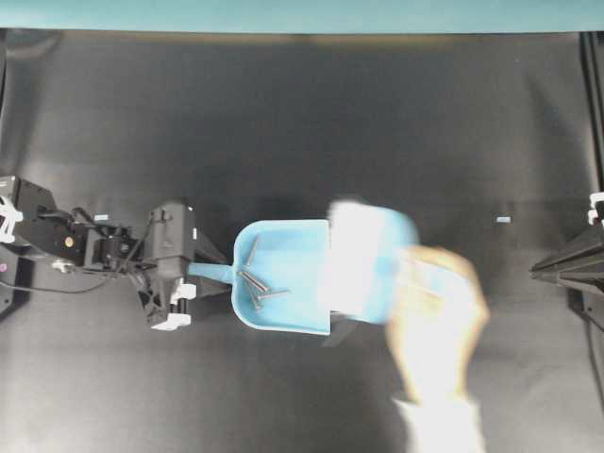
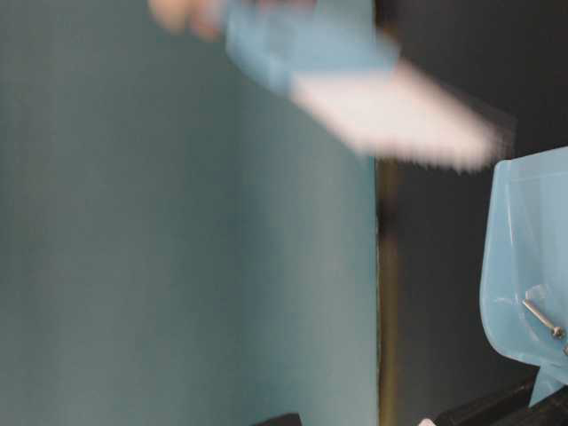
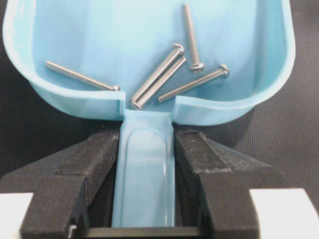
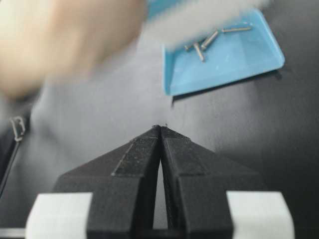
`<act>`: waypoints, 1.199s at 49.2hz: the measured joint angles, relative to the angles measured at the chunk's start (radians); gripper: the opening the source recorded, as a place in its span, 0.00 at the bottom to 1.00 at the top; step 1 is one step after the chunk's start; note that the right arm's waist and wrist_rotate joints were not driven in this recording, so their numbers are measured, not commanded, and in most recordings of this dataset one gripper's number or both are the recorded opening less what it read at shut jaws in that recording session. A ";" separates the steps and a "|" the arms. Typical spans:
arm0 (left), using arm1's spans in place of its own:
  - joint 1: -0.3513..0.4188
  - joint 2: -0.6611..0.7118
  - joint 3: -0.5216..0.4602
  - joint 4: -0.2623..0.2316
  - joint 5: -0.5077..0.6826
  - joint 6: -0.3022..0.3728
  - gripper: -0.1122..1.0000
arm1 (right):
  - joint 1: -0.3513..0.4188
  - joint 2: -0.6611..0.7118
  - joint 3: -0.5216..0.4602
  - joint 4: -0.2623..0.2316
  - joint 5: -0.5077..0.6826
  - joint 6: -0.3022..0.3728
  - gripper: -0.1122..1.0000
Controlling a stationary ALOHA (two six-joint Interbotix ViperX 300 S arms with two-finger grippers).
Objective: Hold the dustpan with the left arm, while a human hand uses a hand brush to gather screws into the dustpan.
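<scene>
Left jaws clamped on dustpan (image 3: 149, 45) handle at 6 o'clock; right jaws shut, empty. Light, stiff, slick plastic; screws (image 3: 164, 74) roll loose, so best gripped by handle.

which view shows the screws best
The left wrist view: the screws lie sharp and close in the dustpan, five countable. Overhead shows them small; the right wrist view shows them far off, partly behind the blurred brush; the table-level view catches only one.
</scene>
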 measured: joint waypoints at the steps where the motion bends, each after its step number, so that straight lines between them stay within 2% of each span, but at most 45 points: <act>1: 0.000 -0.002 0.008 0.000 -0.021 0.002 0.37 | 0.000 0.000 0.000 -0.002 0.000 0.002 0.10; 10: 0.023 -0.018 0.066 0.000 -0.183 0.002 0.37 | 0.000 0.000 0.000 -0.002 0.000 0.002 0.10; 19: 0.028 -0.049 0.075 0.000 -0.230 0.009 0.37 | 0.000 -0.002 0.000 -0.002 0.000 0.002 0.10; 43: 0.035 -0.218 0.075 0.000 -0.114 0.015 0.37 | 0.000 -0.003 0.000 0.000 0.002 0.002 0.10; 59: 0.034 -0.229 0.077 0.000 -0.094 0.015 0.37 | 0.000 -0.003 0.000 -0.002 0.002 0.000 0.10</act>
